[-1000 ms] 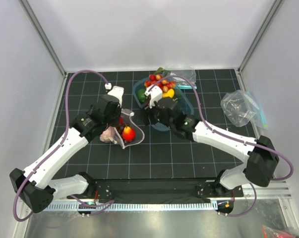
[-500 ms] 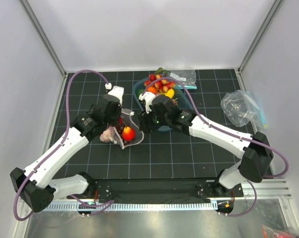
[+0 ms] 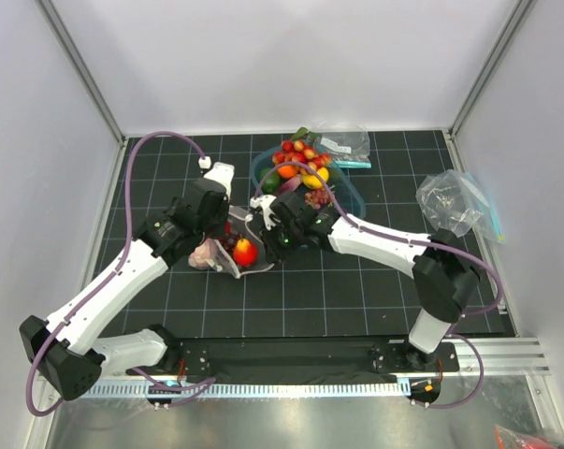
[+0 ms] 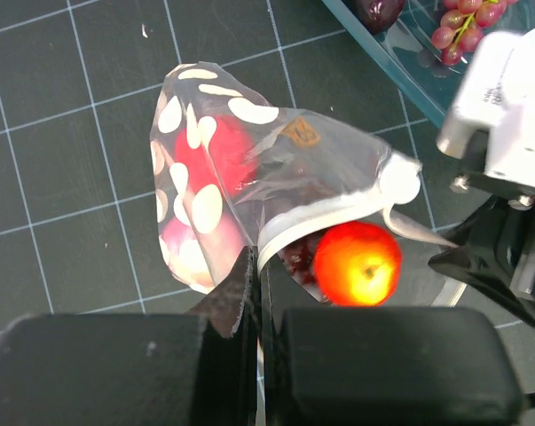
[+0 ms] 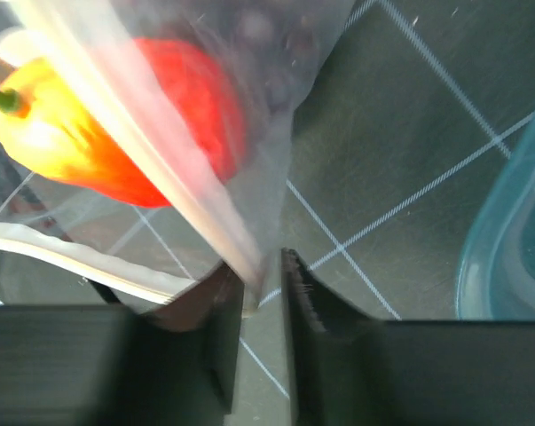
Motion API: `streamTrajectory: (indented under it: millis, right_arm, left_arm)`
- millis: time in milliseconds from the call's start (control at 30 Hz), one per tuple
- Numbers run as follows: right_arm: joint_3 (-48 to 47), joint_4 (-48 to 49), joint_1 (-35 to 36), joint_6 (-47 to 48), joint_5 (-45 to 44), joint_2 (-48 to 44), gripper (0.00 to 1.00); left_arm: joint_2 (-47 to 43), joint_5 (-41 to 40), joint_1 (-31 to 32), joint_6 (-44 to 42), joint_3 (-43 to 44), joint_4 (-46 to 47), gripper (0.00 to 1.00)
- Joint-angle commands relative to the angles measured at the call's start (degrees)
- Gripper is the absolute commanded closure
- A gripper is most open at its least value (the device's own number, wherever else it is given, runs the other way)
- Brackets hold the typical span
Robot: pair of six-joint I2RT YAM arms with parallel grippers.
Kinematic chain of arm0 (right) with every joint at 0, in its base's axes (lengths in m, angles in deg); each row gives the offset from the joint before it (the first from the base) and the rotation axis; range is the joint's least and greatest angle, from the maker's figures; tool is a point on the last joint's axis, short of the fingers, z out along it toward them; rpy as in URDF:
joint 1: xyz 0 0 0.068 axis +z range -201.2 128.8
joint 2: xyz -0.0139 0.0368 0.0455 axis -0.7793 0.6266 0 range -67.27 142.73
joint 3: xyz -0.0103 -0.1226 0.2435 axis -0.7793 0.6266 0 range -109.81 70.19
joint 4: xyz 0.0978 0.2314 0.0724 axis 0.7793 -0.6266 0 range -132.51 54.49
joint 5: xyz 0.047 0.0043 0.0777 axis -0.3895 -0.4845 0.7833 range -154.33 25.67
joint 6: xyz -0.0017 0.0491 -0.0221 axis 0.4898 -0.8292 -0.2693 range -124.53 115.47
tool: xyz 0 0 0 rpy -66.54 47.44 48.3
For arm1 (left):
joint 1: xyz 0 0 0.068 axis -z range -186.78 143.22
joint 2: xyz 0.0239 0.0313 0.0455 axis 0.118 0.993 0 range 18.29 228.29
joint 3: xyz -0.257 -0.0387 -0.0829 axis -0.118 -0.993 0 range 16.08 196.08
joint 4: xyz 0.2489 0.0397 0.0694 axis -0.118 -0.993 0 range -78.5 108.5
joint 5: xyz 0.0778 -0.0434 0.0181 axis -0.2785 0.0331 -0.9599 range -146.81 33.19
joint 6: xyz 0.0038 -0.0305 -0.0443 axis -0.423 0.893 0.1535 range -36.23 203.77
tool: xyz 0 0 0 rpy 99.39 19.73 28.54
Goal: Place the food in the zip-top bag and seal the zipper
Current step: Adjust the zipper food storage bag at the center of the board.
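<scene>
The white-dotted zip-top bag [image 3: 218,251] lies on the mat with its mouth propped open. In the left wrist view the bag [image 4: 223,169] shows a pink-red shape inside. The red-orange toy pear [image 4: 356,264] sits at the mouth under the white zipper [image 4: 334,211], with a dark grape bunch [image 4: 295,253] beside it. My left gripper [image 4: 259,280] is shut on the bag's mouth edge. My right gripper [image 5: 263,271] stands at the other end of the mouth, jaws narrowly apart, with the zipper strip [image 5: 196,195] between them against the left finger. The pear [image 5: 116,124] shows through the plastic.
A blue tray [image 3: 349,198] with several toy fruits stands right behind my right gripper [image 3: 268,241]; its rim shows in the wrist views [image 4: 400,67] [image 5: 507,257]. Plain clear bags lie at the back [image 3: 342,140] and at the right [image 3: 450,201].
My right arm has swung left from over the blue tray down to the bag's mouth. The left arm and the bag have stayed put.
</scene>
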Motion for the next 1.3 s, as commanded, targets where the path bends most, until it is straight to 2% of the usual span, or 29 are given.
streamTrajectory:
  millis: [0,33,100,267,367,500,633,700,833,867,900,967,1000,1267]
  right_arm:
    - [-2.54,-1.65,0.19,-0.04,2.09,-1.27,0.77]
    - [-2.37,-1.48,0.19,-0.21,2.61,-3.02,0.89]
    - [-1.58,-1.12,0.19,-1.00,4.37,-5.83,0.99]
    - [1.05,4.58,0.28,-6.62,7.10,-18.64,0.99]
    - [3.42,8.36,0.28,-9.53,4.21,-24.63,0.99]
    - [4.58,7.33,0.37,-9.01,0.35,-26.50,0.99]
    - [3.09,3.28,0.28,-7.33,-4.92,-23.70,0.99]
    - [2.21,2.05,0.19,-7.16,-6.69,-22.38,0.99]
    - [1.24,2.30,0.28,-7.16,-6.53,-18.60,0.99]
    - [0.89,2.57,0.28,-7.24,-6.43,-18.16,0.98]
    - [0.89,3.35,0.19,-7.33,-6.17,-17.80,0.82]
    - [1.32,4.41,0.19,-7.59,-6.87,-16.84,0.68]
    - [1.41,5.28,0.19,-7.77,-7.57,-16.75,0.56]
    - [2.99,6.43,-0.77,-10.40,-15.66,-17.36,0.49]
  left_arm:
    - [-0.04,-1.33,0.14,0.22,0.76,1.76,0.99]
    - [0.05,-1.16,0.14,0.22,0.84,1.85,0.99]
    - [0.66,-0.19,0.14,0.13,1.46,1.50,0.99]
    - [3.74,3.93,0.14,2.06,9.08,-4.64,1.00]
    - [4.79,7.71,0.14,3.64,12.43,-9.91,0.99]
    - [4.10,10.80,0.14,6.72,13.85,-14.05,0.99]
    - [2.60,6.33,0.05,7.25,15.52,-18.01,0.99]
    - [2.34,0.80,0.06,7.08,17.10,-21.17,0.99]
    - [2.07,-3.44,-0.03,7.25,18.69,-24.51,1.00]
    - [1.72,-3.44,-0.03,7.25,18.51,-24.43,1.00]
    - [1.55,-3.44,-0.03,7.25,18.42,-24.08,1.00]
    - [1.19,-4.23,-0.03,6.99,16.94,-22.33,0.99]
    - [1.11,-4.41,-0.03,6.81,16.23,-21.71,1.00]
    - [0.58,-5.99,-0.03,5.76,8.41,-14.86,1.00]
